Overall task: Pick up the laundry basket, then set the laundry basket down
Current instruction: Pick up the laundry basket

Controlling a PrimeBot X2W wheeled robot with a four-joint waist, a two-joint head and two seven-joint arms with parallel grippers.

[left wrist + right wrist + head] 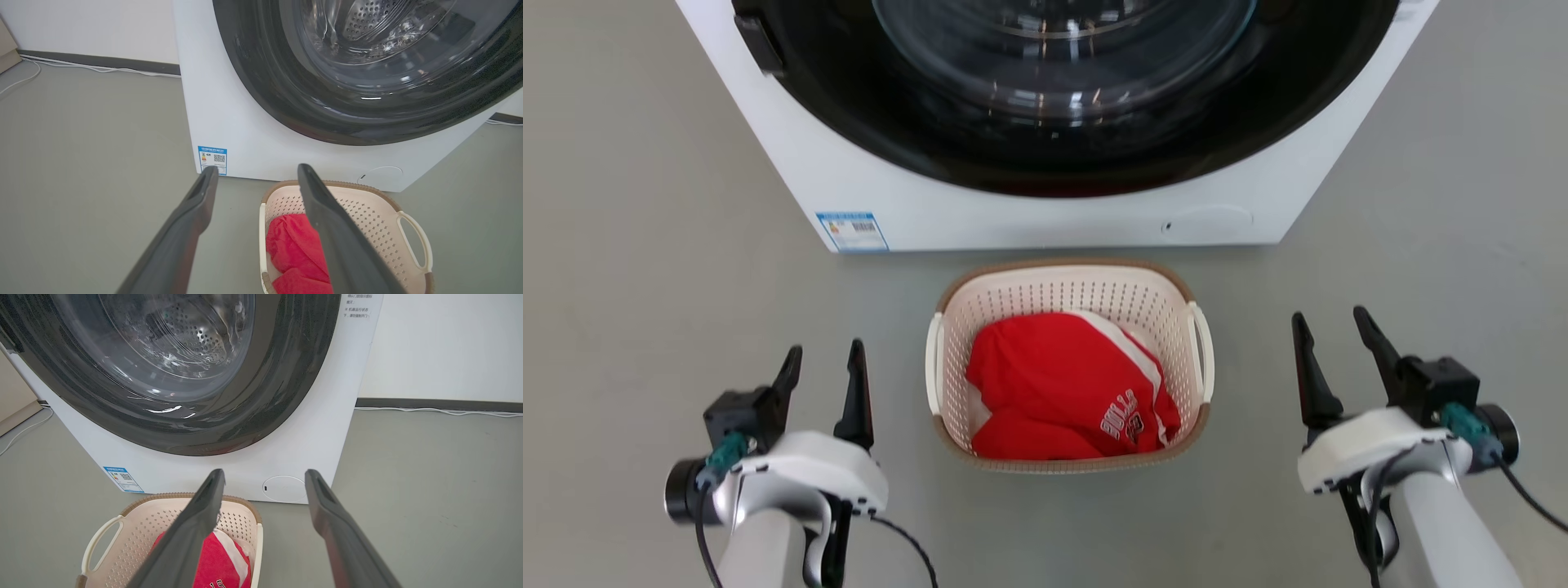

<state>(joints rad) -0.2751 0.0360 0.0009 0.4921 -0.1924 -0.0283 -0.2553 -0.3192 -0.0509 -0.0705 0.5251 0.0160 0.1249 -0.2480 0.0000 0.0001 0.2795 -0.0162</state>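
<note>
L hand (825, 349) spread, empty | R hand (1329, 314) same | laundry basket (1078, 292) btwn, untouched

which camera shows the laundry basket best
The head view: the whole laundry basket shows from above, with rim, both handles and the red garment inside. Both wrist views cut off its near part at the bottom edge, and a finger of the left gripper or right gripper crosses it.
</note>
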